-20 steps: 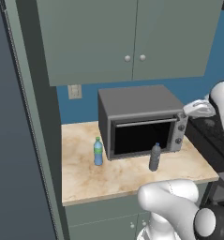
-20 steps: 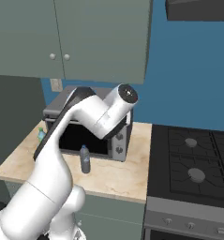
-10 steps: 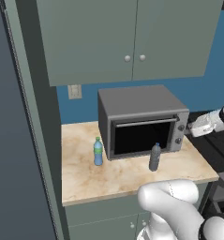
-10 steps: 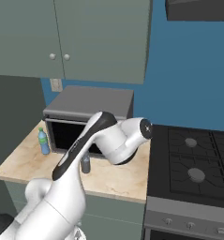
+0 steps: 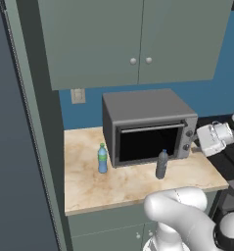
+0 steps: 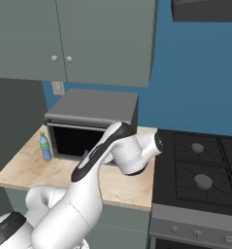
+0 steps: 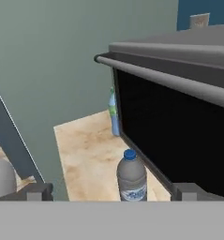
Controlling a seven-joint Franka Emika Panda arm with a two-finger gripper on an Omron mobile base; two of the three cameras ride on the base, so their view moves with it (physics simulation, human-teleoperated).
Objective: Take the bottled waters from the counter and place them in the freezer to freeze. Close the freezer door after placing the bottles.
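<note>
The grey bottle (image 7: 131, 181) is the nearer target, and I judge it light but top-heavy enough to tip if nudged: smooth, rigid plastic that could slip, so the grip belongs around the straight body below the shoulder, not on the cap. It is smoky and translucent, with a dark cap and a pale label band. It stands upright on the counter (image 5: 128, 184), just in front of the microwave (image 5: 147, 126), toward its right side. The blue bottle (image 5: 102, 159), light blue with a green label and cap, stands upright near the microwave's left front corner, well apart from the grey one. The gripper (image 7: 112, 192) has its jaws spread wide and empty, its fingertips (image 7: 36, 191) either side of the grey bottle from the hand camera, not touching it. The freezer (image 5: 13, 147) rises at the counter's left.
</note>
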